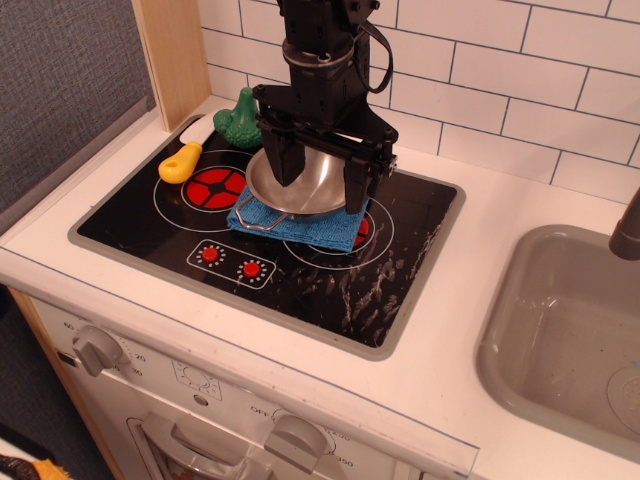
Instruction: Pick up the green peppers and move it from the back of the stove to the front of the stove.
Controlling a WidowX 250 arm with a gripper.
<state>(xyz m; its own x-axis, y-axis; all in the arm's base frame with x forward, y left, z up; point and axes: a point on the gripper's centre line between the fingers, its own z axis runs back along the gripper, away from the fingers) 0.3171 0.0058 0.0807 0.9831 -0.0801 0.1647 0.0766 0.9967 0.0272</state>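
The green peppers (pixel 239 120), a lumpy green toy with a tapered stem pointing up, stands at the back left of the black stove (pixel 330 280), near the wall tiles. My gripper (pixel 318 180) hangs above the middle of the stove, to the right of the peppers and apart from them. Its two black fingers (pixel 281 160) point down, spread apart and empty, over a silver pan.
A silver pan (pixel 300 185) rests on a blue cloth (pixel 320 228) at the stove's centre. A yellow-handled toy knife (pixel 182 160) lies at the back left, beside the peppers. A grey sink (pixel 560 320) is at the right. A wooden panel (pixel 175 55) stands at the back left.
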